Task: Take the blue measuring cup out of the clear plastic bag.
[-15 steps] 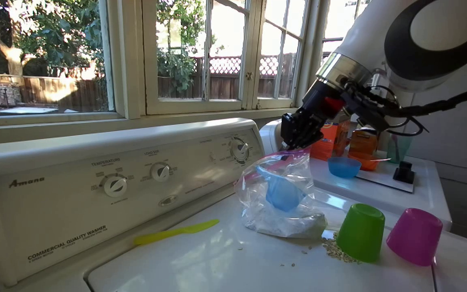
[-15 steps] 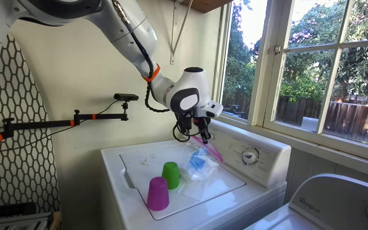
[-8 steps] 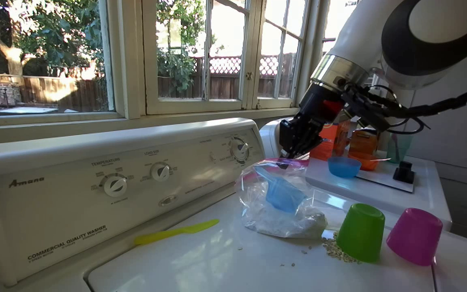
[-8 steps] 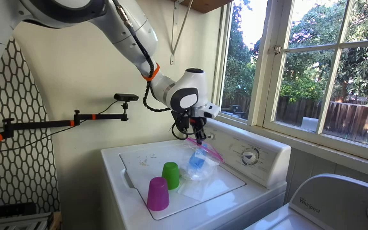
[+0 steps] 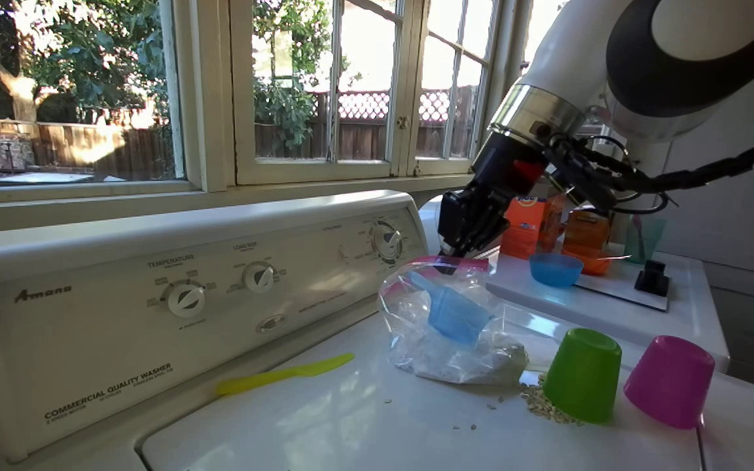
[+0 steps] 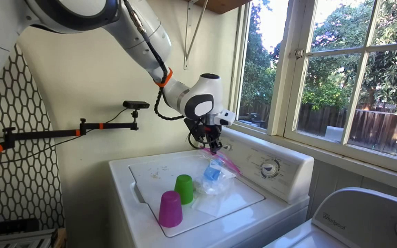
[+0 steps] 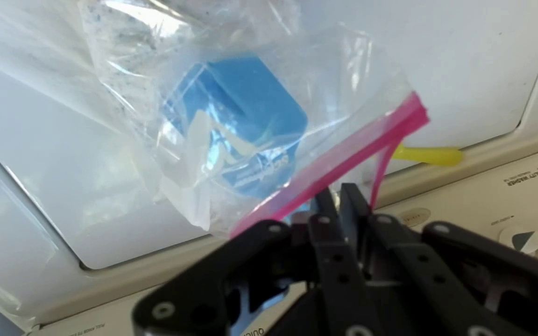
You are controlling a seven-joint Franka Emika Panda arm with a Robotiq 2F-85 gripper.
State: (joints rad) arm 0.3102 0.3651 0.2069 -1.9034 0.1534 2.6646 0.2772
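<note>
You've shifted the gripper [image 7: 340, 198] a bit away from the Whirlpool dryer [image 6: 364, 210] side over the last second, and in an exterior view the bag's pink zip rim [image 7: 343, 168] has slumped lower. Your fingers [image 7: 355, 205] are parted by only a sliver, tips right at the bag mouth. In an exterior view they're behind the near side of that rim, can't tell if they touch the plastic.

Your blue measuring cup [image 5: 459, 317] is still inside the clear zip bag [image 5: 410, 350], tilted, handle pointing up toward the rim, and it's barely budged. Bag's on the washer lid [image 5: 324, 425], rim leaning to the back edge. The green tumbler [image 5: 583, 376] just beside it, the magenta tumbler [image 5: 670, 383] near the lid's front corner and the yellow plastic knife [image 5: 285, 375] across the back edge haven't moved on you.
</note>
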